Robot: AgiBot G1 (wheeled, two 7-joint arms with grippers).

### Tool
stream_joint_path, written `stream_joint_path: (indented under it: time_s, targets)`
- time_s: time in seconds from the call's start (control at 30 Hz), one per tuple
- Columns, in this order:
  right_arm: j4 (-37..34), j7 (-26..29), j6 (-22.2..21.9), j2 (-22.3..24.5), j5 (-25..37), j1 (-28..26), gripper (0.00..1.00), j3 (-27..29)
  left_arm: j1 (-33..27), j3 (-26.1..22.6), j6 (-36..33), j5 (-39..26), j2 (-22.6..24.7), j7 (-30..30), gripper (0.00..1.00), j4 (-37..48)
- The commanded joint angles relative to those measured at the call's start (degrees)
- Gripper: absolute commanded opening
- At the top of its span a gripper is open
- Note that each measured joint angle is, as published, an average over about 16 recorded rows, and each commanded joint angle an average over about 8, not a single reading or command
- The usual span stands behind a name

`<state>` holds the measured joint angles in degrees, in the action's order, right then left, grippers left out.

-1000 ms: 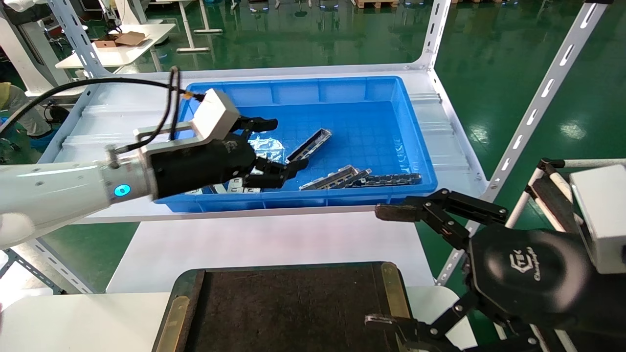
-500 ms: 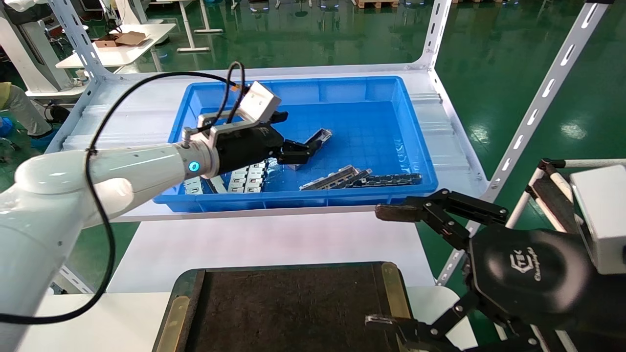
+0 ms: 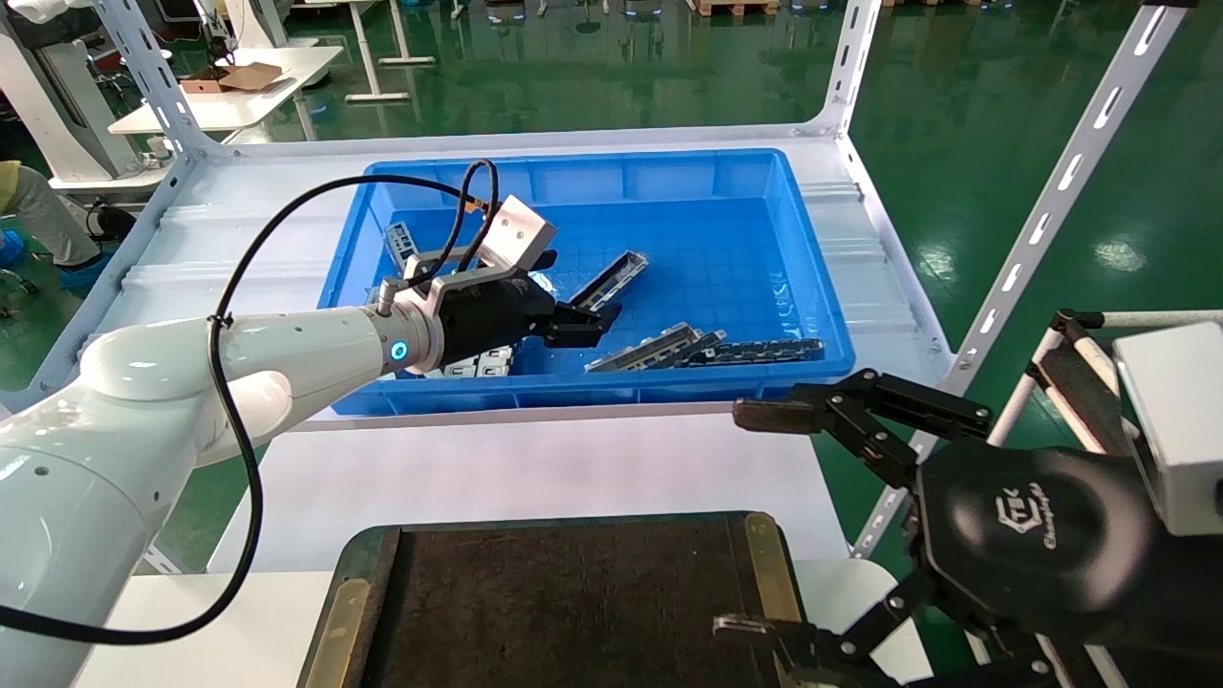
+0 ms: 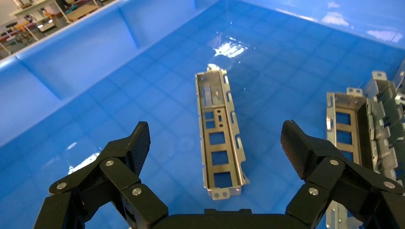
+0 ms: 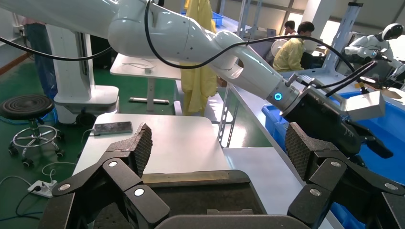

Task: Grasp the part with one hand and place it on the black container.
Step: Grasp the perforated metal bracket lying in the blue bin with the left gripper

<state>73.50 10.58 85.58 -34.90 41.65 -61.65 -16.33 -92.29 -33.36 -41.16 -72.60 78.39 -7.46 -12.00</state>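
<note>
The part [image 3: 611, 278], a narrow silver-grey channel with rectangular cutouts, lies on the floor of the blue bin [image 3: 812, 287]. In the left wrist view the part [image 4: 218, 136] lies between my open left fingers, lengthwise, not touched. My left gripper [image 3: 578, 311] is open and low inside the bin at the part's near end. The black container [image 3: 564, 602] sits on the white table at the front; it also shows in the right wrist view [image 5: 200, 195]. My right gripper [image 3: 755, 521] is open and empty, parked by the container's right edge.
More metal channels [image 3: 659, 346] and a darker strip [image 3: 764, 351] lie along the bin's front wall; flat plates [image 3: 478, 363] sit under my left arm. Other channels [image 4: 348, 129] lie close beside the part. White rack posts [image 3: 1041, 210] stand to the right.
My left gripper moved right across the bin, then lowered with its jaws open toward the part's near end. The right arm has not moved.
</note>
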Motion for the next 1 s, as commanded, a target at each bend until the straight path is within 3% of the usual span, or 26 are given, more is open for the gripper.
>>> stream_joint_path:
  time_s: [0.03, 1.0]
  targets:
    - [0.00, 0.00, 0.00, 0.00, -0.01, 0.00, 0.00, -0.01, 0.38, -0.90, 0.66, 0.32, 0.05, 0.63, 0.02, -0.47]
    - [0.00, -0.06, -0.05, 0.05, -0.08, -0.03, 0.00, -0.12, 1.92, -11.94, 6.24, 8.19, -0.24, 5.40, 0.00, -2.81]
